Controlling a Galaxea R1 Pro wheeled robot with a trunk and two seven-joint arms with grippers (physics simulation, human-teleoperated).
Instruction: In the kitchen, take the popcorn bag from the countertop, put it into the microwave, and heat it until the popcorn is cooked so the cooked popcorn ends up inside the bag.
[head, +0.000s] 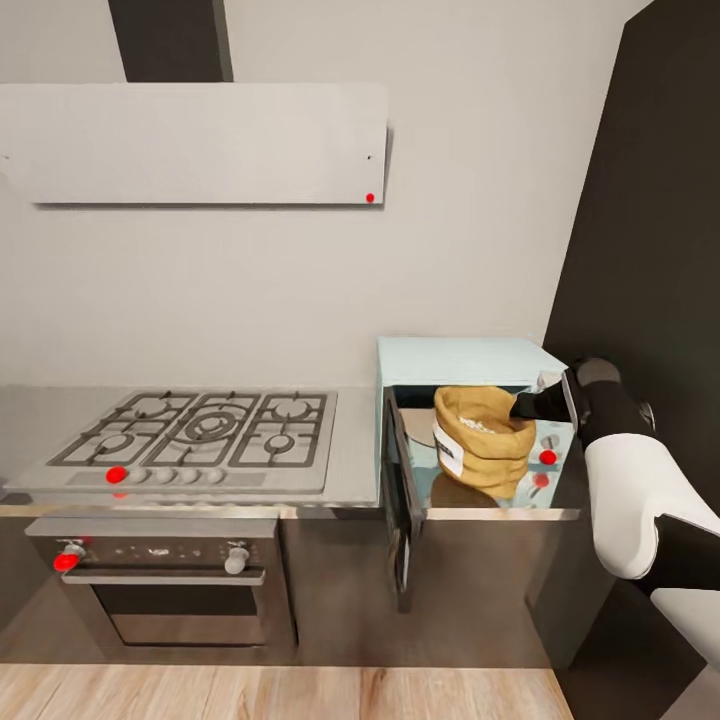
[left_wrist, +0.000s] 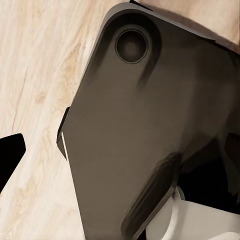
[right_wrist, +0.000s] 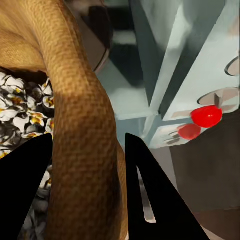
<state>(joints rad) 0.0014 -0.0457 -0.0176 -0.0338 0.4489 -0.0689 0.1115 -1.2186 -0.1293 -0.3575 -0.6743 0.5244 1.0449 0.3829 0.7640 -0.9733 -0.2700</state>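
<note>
Grey, faintly reflective countertop (head: 350, 450) carries a steel gas hob (head: 195, 430) at nine o'clock of the boxy mint microwave (head: 460, 362), whose dark door (head: 402, 500) hangs open. In front of the microwave is the coarse burlap popcorn bag (head: 485, 440). Up close, the right gripper (right_wrist: 87, 175) clamps its rolled rim (right_wrist: 82, 130), with popcorn (right_wrist: 20, 107) showing. Whether the left claw (left_wrist: 10, 157) is open, I cannot tell.
</note>
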